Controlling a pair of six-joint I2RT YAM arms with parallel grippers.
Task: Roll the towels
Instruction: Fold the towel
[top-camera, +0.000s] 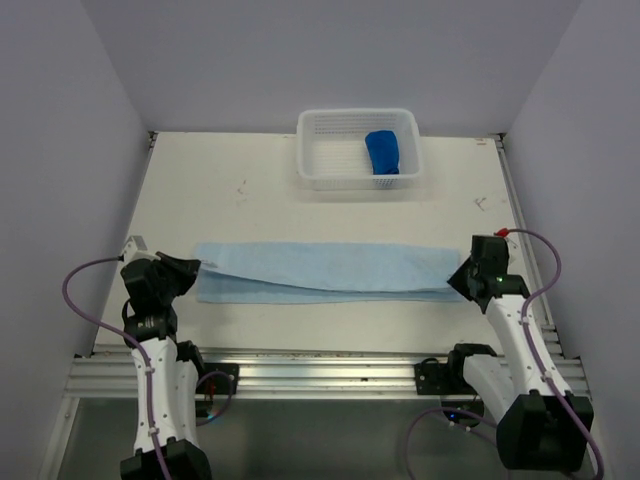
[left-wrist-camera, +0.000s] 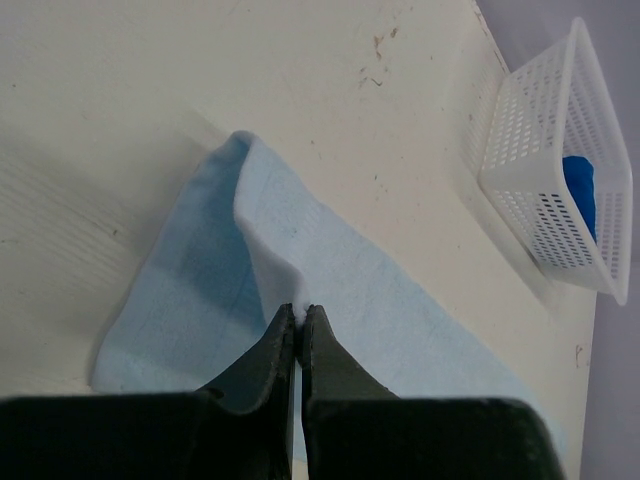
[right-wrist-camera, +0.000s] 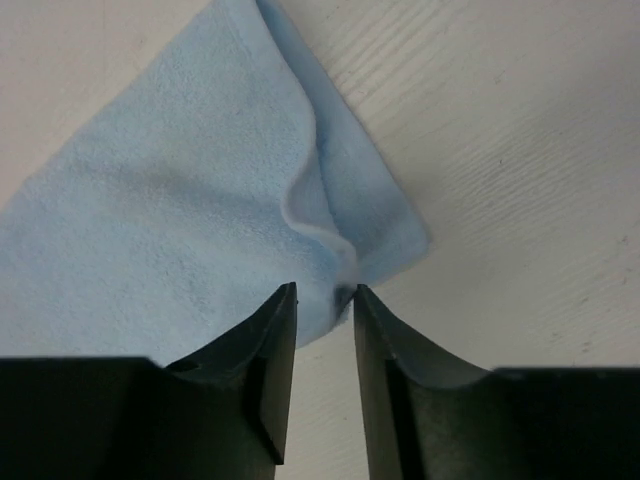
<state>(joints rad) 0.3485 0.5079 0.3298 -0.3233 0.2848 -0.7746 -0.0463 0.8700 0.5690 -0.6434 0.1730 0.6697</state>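
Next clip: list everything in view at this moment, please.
pale towel: 1, light blue, folded into a long strip across the table's near half, between the hands
dark towel: 1, royal blue, bundled in the basket's right side
basket: 1, white, perforated, far middle of the table
table: 1, off-white, scuffed
left hand: 1, black, shut on the pale towel's left end
right hand: 1, black, jaws slightly apart at the pale towel's right corner

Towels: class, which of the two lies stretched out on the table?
The pale blue towel, laid in a long strip across the table; the dark blue towel sits bunched inside the white basket.
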